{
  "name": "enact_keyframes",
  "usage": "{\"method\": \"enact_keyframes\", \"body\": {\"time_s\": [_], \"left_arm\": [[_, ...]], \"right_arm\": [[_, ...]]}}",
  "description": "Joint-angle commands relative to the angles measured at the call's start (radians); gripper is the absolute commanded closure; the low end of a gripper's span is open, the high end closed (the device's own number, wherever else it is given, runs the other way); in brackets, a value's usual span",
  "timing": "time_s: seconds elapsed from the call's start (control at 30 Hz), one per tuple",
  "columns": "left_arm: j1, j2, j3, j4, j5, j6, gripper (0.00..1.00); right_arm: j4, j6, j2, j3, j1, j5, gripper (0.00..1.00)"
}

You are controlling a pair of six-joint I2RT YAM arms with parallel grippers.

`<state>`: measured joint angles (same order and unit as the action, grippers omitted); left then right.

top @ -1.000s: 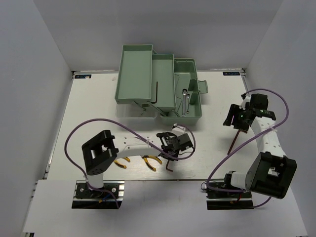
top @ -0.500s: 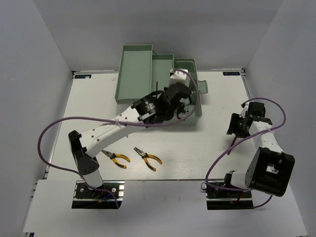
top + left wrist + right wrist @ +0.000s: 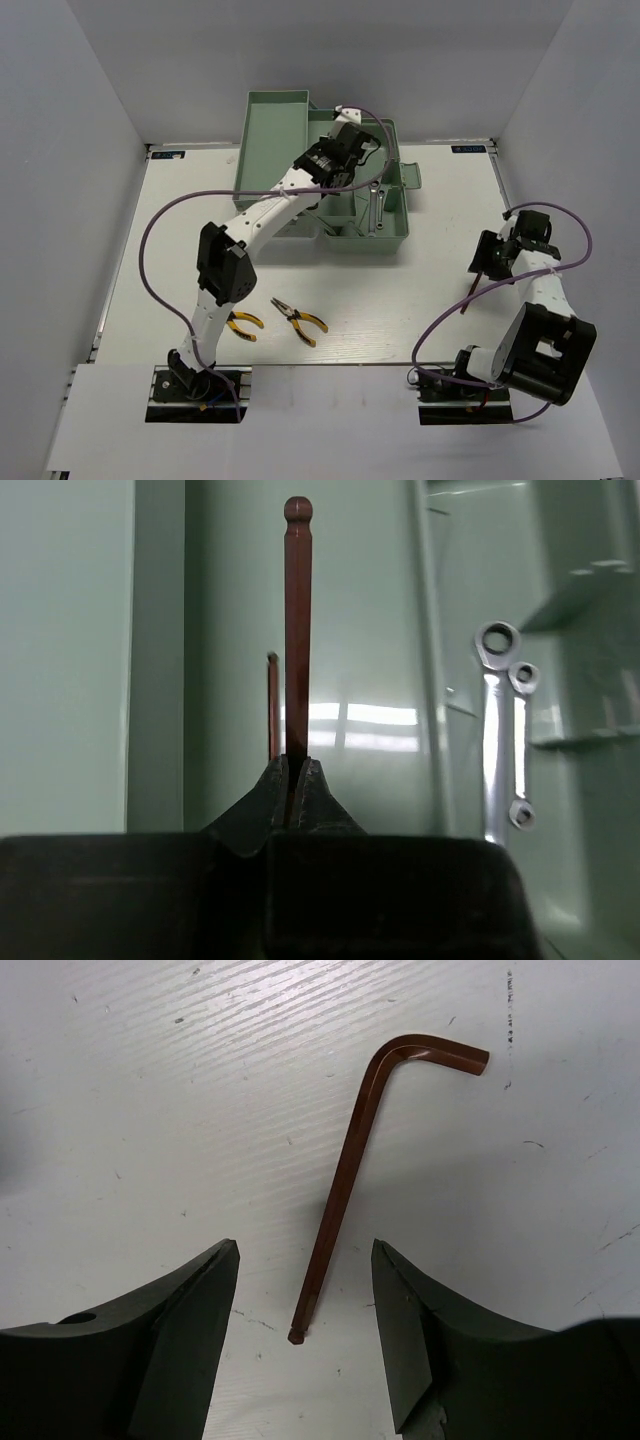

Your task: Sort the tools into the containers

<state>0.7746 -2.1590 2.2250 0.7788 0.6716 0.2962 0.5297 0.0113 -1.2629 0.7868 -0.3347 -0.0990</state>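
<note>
Left wrist: left fingers (image 3: 262, 805) are clamping a reddish hex key (image 3: 297, 630) pointing 12 o'clock, probably for the tray (image 3: 370, 630); right fingers (image 3: 180, 1330) are standing apart.

Toolbox (image 3: 270, 150): pale mint-green, trays fanned open, far middle of the tabletop (image 3: 180, 250).
Held hex key (image 3: 298, 630): reddish-brown, ball-tipped; I see it pinched in the left claw (image 3: 296, 772), over the middle tray (image 3: 360, 610).
Loose hex key (image 3: 345, 1190): reddish-brown, L-shaped, flat on the tabletop, right side.
Wrenches (image 3: 489, 750): two, silver, side by side in the base bin (image 3: 392, 238).
Pliers: first pliers (image 3: 243, 325) and second pliers (image 3: 300, 322), yellow-handled, near each other at the front of the tabletop.
</note>
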Motion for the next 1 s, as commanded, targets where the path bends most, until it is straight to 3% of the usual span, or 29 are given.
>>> {"method": "enact_keyframes", "body": {"time_s": [0.0,0.03,0.1,0.13,0.23,0.27,0.43,0.73,0.83,0.93,0.97], "left_arm": [[-0.047,-0.012,0.099,-0.013,-0.029,-0.049,1.00],[-0.058,-0.021,0.099,-0.013,-0.039,-0.061,0.98],[-0.074,-0.030,0.108,-0.022,-0.075,-0.062,0.85],[-0.084,-0.030,0.108,-0.023,-0.075,-0.062,0.66],[-0.104,-0.030,0.108,-0.023,-0.084,-0.072,0.30],[-0.104,-0.021,0.108,-0.023,-0.084,-0.081,0.26],[-0.113,0.013,0.139,-0.042,-0.133,-0.104,0.16],[-0.095,0.146,0.108,-0.062,-0.293,-0.095,0.16],[-0.095,0.227,0.029,-0.072,-0.355,-0.083,0.16],[-0.086,0.404,-0.158,-0.113,-0.380,-0.063,0.16],[-0.086,0.460,-0.297,-0.134,-0.397,-0.063,0.16]], "right_arm": [[0.000,0.013,0.027,-0.004,-0.027,-0.034,0.38],[0.006,0.013,0.023,-0.004,-0.036,-0.039,0.38],[0.012,0.016,0.017,-0.006,-0.044,-0.062,0.38],[0.013,0.016,0.005,-0.003,-0.050,-0.068,0.38],[0.013,0.021,-0.041,-0.006,-0.047,-0.077,0.38],[0.003,0.022,-0.067,-0.004,-0.049,-0.079,0.38],[-0.034,0.021,-0.124,-0.006,-0.041,-0.033,0.40],[-0.108,0.041,-0.246,-0.008,-0.021,0.045,0.41],[-0.131,0.056,-0.292,0.003,0.009,0.082,0.42],[-0.142,0.064,-0.329,0.008,0.042,0.146,0.46],[-0.148,0.073,-0.334,0.006,0.051,0.160,0.49]]}}
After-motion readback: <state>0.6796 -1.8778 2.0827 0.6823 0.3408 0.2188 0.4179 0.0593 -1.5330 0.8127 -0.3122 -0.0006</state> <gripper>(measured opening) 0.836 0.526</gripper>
